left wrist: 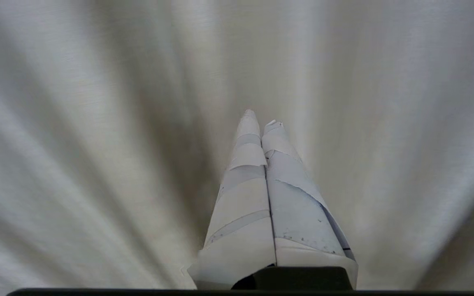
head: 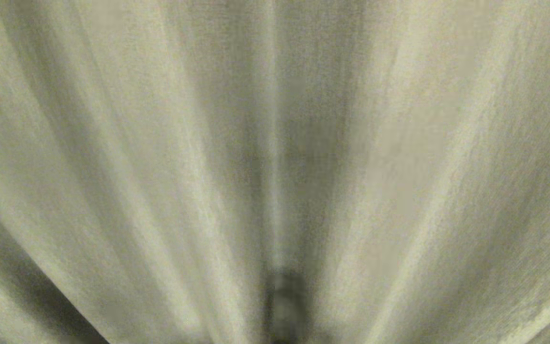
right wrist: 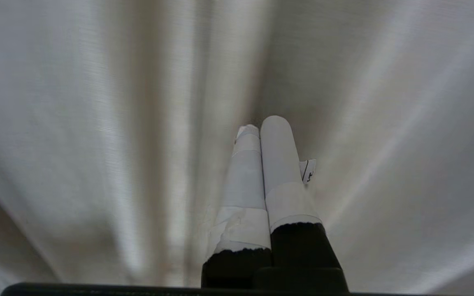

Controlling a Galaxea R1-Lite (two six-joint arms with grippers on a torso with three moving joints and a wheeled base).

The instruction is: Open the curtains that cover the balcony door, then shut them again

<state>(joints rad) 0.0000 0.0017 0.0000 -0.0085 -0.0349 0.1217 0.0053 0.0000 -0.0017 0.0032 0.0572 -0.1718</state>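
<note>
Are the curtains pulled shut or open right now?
Shut, it seems: the pleated cream-beige fabric curtains fill every view, and no door glass shows, apart from a small dark blur low in the head view.

Cream-beige curtains (head: 160, 143) fill the whole head view, hanging close in front of the robot. Long pleats run up and down and fan outward from the bottom centre, lit ridges alternating with shaded folds. A deeper shadow runs along the middle pleat, and another dark fold sits at the lower left corner. At the bottom centre a small dark blurred patch (head: 284, 306) shows between the folds; what it is cannot be told
</note>
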